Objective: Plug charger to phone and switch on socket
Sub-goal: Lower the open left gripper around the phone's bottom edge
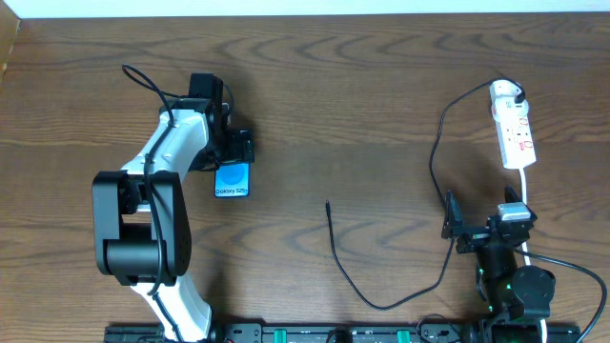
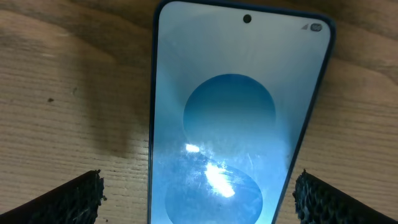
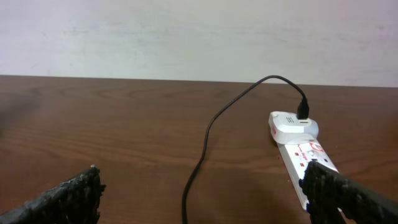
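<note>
The phone (image 2: pixel 236 112) lies face-up on the tabletop (image 1: pixel 334 95). The left end effector (image 2: pixel 199 198) straddles it, released, probably to steady it. Right of the phone, the charger (image 1: pixel 335 250) lies unplugged. Further right, the right end effector (image 1: pixel 484 221) hangs released beside the socket (image 1: pixel 513 129).

Blue-screened phone (image 1: pixel 233 180), white socket (image 1: pixel 513 132)

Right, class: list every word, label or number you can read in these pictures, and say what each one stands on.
"Galaxy S25": small white text on the phone screen, in the overhead view.
Red markings on the socket: too small and blurred to read in any view.
Nothing else is readable.
</note>
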